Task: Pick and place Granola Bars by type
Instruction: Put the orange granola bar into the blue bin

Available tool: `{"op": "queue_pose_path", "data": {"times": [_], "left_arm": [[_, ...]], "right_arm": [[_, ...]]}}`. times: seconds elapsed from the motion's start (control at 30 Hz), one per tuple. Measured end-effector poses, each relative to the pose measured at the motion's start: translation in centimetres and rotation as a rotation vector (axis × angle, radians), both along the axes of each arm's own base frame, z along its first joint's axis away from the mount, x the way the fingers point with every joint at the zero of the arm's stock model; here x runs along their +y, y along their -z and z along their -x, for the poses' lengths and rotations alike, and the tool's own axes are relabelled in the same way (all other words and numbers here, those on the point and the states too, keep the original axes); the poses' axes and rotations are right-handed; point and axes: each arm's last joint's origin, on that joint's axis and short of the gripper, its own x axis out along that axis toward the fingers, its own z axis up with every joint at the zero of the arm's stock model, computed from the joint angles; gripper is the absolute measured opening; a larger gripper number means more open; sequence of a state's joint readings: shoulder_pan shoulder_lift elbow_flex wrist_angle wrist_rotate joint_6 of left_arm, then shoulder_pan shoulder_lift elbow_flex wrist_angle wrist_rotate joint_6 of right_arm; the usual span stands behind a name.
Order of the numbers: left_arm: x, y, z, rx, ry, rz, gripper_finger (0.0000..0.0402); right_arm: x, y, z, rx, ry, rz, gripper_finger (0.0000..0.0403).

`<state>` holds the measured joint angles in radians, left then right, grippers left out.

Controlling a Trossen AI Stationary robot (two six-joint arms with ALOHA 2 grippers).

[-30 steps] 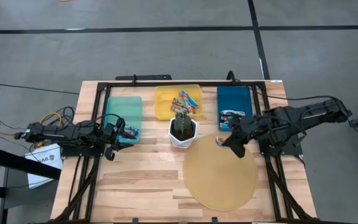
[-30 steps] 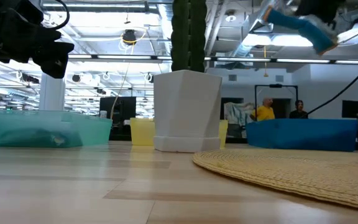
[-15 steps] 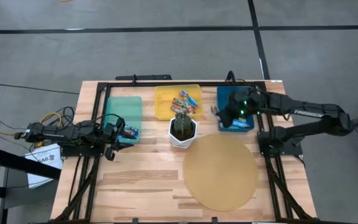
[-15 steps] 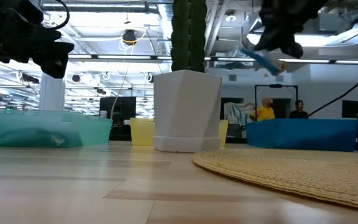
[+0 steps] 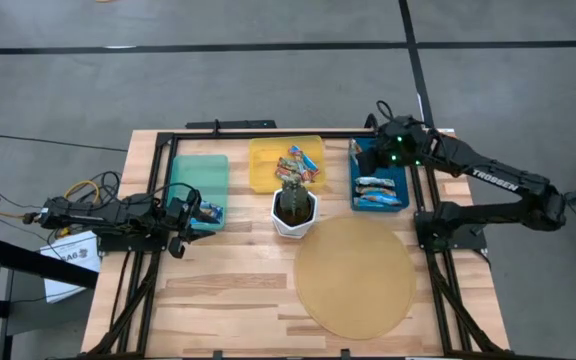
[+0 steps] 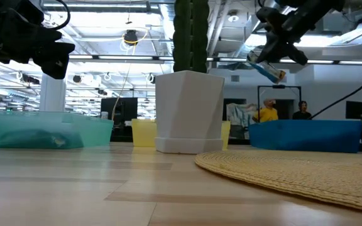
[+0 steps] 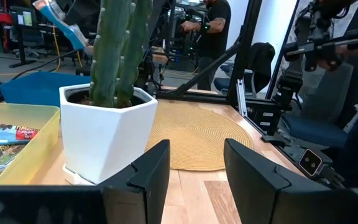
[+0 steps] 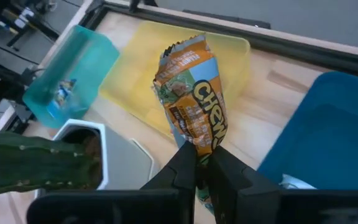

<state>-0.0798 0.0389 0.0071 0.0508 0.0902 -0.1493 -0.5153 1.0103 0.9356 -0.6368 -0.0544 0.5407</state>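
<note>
The right claw (image 5: 360,150) now hangs over the far end of the blue bin (image 5: 396,160), at about 1 o'clock on the worktop (image 5: 228,300). Half a second ago it was lower down that bin, and a second ago it was out over the round woven mat (image 5: 356,277). It is pinched shut on one granola bar (image 8: 190,106), an orange and blue wrapper gripped by one end. Three blue-wrapped bars (image 5: 376,190) already lie in the near half of the blue bin, so this carry looks like the last stretch before a drop. Whether the blue bin or the yellow bin (image 5: 268,165) next to it is the target I cannot tell.

The left claw (image 5: 193,215) has not stirred. It rests over the near right corner of the teal bin (image 5: 196,172), at about 9 o'clock, its fingers (image 7: 146,171) standing partly apart with nothing between them.

The high view gives the layout but hides part of the held bar under the arm. The right wrist view shows the bar's wrapper, with the yellow bin and the teal bin beyond it. The low view shows the bar dangling well above the bins, clear of the white cactus pot (image 6: 189,112). The left wrist view shows loose bars (image 7: 8,140) waiting in the yellow bin.
</note>
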Motion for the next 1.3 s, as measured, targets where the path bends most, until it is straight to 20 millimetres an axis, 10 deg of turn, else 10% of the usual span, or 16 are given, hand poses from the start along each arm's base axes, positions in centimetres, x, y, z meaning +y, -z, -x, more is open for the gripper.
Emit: {"op": "queue_pose_path", "data": {"times": [1.3], "left_arm": [[0.0, 0.0, 0.0, 0.000, 0.000, 0.000, 0.0144]], "right_arm": [[1.3, 2.7, 3.6, 0.718, -0.467, 0.256, 0.0021]]}}
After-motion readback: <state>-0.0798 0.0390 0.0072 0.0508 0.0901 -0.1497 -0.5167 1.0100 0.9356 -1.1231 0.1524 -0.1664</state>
